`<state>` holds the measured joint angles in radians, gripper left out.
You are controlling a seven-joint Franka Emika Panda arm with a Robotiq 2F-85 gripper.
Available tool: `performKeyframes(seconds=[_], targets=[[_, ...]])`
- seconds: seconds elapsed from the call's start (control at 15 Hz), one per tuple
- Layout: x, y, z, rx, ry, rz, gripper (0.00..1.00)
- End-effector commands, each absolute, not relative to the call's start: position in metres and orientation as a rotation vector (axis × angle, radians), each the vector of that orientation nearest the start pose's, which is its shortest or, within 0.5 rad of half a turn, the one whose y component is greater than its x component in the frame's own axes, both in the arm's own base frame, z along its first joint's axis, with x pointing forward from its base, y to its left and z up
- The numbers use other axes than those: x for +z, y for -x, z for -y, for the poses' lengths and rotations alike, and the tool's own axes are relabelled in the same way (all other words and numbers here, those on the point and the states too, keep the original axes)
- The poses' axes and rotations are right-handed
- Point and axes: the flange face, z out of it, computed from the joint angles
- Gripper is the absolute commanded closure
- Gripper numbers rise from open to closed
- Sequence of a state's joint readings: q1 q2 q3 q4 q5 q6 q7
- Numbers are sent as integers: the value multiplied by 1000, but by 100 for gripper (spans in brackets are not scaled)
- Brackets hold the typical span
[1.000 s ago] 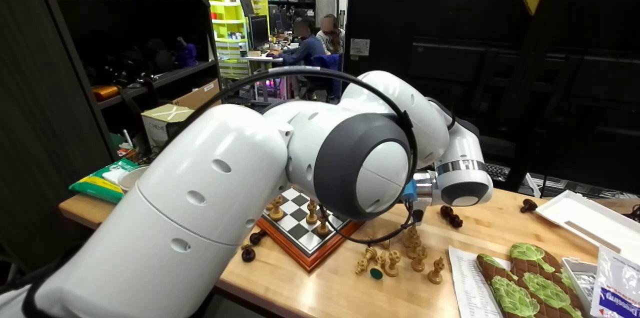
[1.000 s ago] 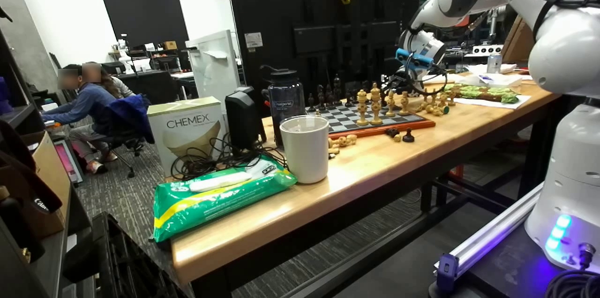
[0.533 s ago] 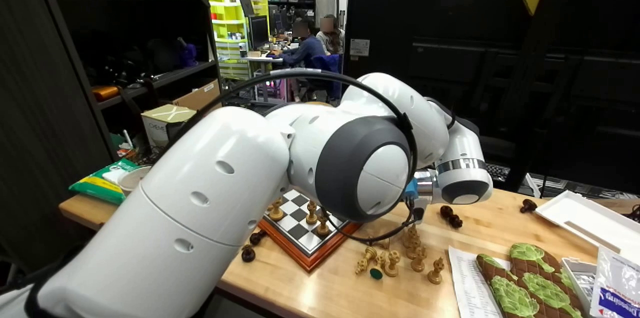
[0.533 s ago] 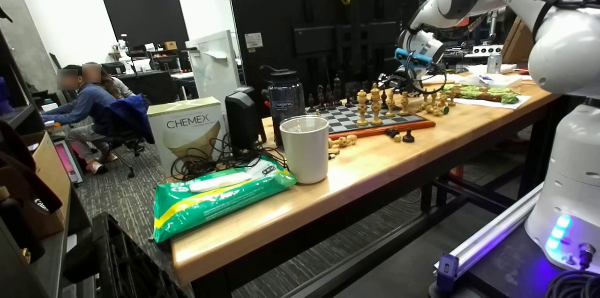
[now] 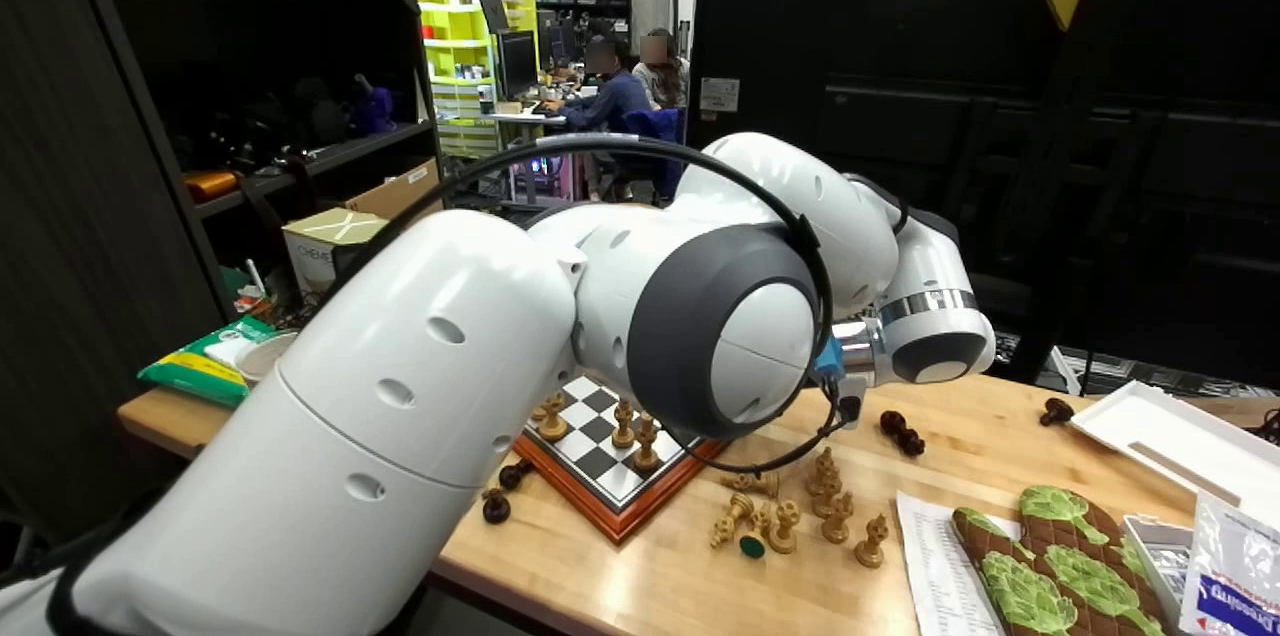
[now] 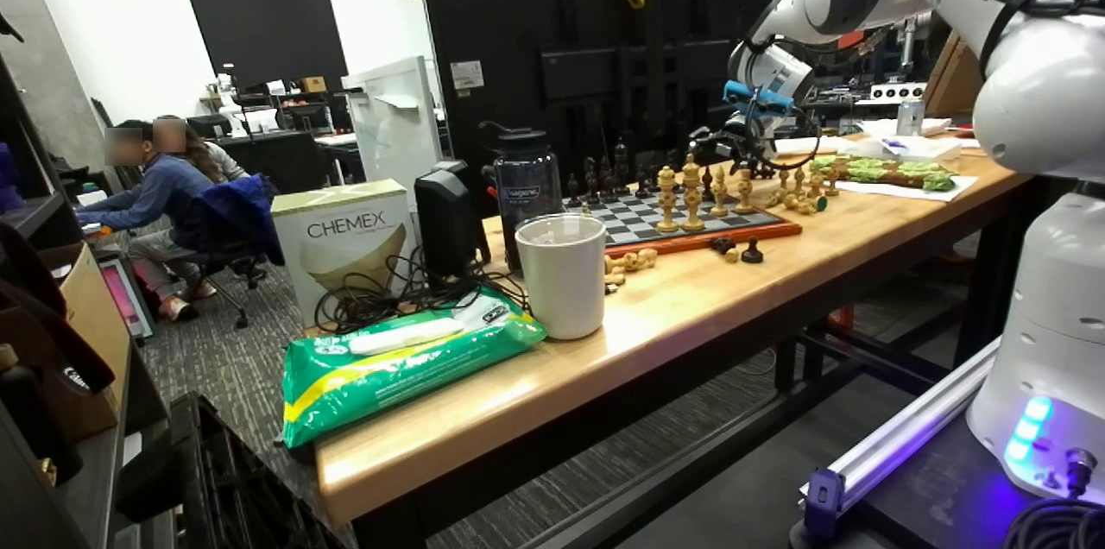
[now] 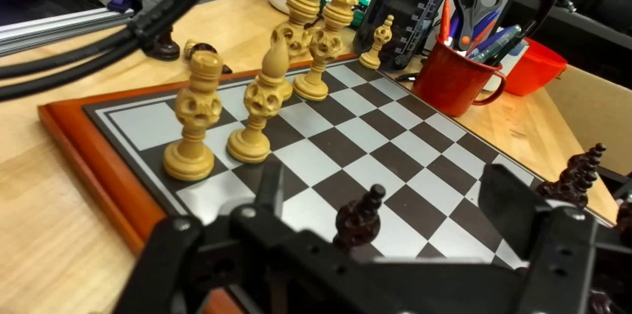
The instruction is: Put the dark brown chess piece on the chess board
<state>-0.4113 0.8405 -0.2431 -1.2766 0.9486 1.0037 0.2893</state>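
The dark brown chess piece (image 7: 359, 222) stands on the chess board (image 7: 340, 171), in line with the gap between my fingers in the wrist view. Its base is hidden behind the black linkage. In an exterior view the same slim dark piece (image 6: 706, 183) is upright on the board (image 6: 639, 221), below my gripper (image 6: 710, 143). My gripper (image 7: 382, 176) is open, its fingertips spread wide to either side of the piece with no contact visible. Much of the board in an exterior view is covered by the arm (image 5: 700, 316).
Pale pieces (image 7: 195, 121) stand along the near side of the board, and dark pieces (image 7: 572, 178) at its far side. Loose pale pieces (image 5: 785, 526) and a fallen dark piece (image 5: 903, 434) lie on the table. A red mug (image 7: 454, 77) and dark bottle (image 6: 528, 186) stand beyond.
My gripper has opened from shut and risen a little. The dark brown chess piece stays standing on the board beneath it.
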Motion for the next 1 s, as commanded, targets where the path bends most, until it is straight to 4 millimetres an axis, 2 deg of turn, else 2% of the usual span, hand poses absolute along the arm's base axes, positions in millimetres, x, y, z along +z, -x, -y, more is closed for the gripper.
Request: performKeyframes(seconds=[0.0,0.27,0.67,0.93], targets=[[298,-591,262,947,1902,-928,0],[327,-597,256,864,2115,-899,0],[383,-603,231,675,2453,-792,0],[407,-603,216,512,2639,-704,0]])
